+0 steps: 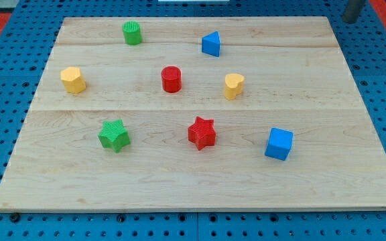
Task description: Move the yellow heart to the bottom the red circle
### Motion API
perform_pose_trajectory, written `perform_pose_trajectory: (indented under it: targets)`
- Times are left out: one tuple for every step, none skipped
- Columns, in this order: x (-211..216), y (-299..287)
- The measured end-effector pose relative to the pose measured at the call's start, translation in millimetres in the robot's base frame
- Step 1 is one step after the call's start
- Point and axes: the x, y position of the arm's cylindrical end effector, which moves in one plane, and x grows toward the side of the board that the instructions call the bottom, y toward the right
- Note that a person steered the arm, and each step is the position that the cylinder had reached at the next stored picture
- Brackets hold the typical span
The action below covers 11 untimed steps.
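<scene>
The yellow heart (234, 86) stands on the wooden board (313, 187), right of centre. The red circle (171, 79) stands to its left, about a block's width and a half away, at nearly the same height in the view. A red star (202, 132) lies below and between them. My tip (350, 19) shows at the view's top right corner, just beyond the board's top edge, far from the yellow heart and touching no block.
A green circle (132, 33) and a blue triangle (211, 44) stand near the top edge. A yellow hexagon (73, 79) is at the left, a green star (114, 135) at the lower left, and a blue cube (279, 143) at the lower right.
</scene>
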Motion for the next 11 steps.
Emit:
perform_pose_trajectory:
  targets:
    - [14.0, 0.0]
    - [69.9, -12.9]
    - [140.6, -83.1]
    - [190.7, -152.5]
    - [202.0, -204.1]
    - [187.3, -223.1]
    - [171.0, -246.1]
    - [195.9, -279.0]
    - [203.5, -295.6]
    - [209.0, -226.0]
    - [221.7, -291.2]
